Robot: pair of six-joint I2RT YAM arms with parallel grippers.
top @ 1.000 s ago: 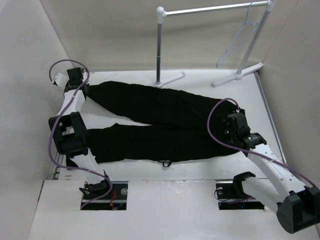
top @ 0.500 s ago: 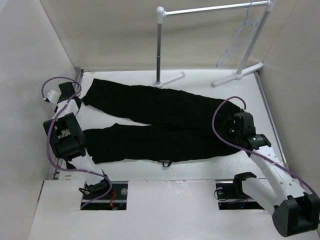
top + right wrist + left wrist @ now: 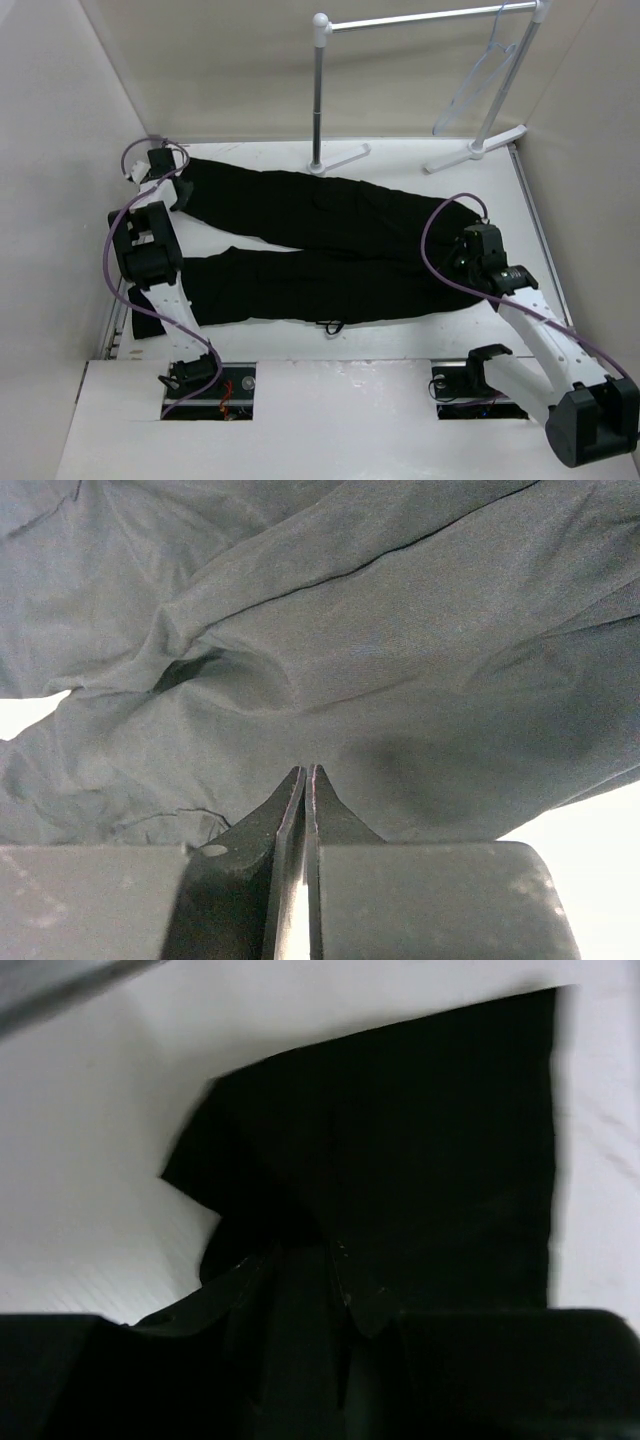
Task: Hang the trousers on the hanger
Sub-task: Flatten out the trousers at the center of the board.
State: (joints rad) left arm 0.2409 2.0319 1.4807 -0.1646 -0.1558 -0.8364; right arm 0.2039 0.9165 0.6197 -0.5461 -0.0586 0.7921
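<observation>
The black trousers [image 3: 320, 240] lie flat on the white table, legs pointing left and waist to the right. My left gripper [image 3: 172, 188] is at the hem of the far leg. In the left wrist view [image 3: 305, 1260] its dark jaws are part open at a bunched corner of the trousers [image 3: 430, 1140]. My right gripper [image 3: 462, 262] sits over the waist. In the right wrist view [image 3: 307, 772] it is shut, tips above the fabric [image 3: 350, 630], with none seen between the jaws. The pale hanger [image 3: 480, 85] hangs from the rack's rail at the back right.
The white tube garment rack [image 3: 420, 18] stands at the back, with a grey upright pole [image 3: 318, 100] and feet on the table [image 3: 480, 150]. Beige walls close in the left, back and right sides. A small dark cord [image 3: 330, 327] lies at the near leg's edge.
My left gripper swung out to the left, away from the far leg hem, then came back onto it. My right arm shifted slightly right over the waist.
</observation>
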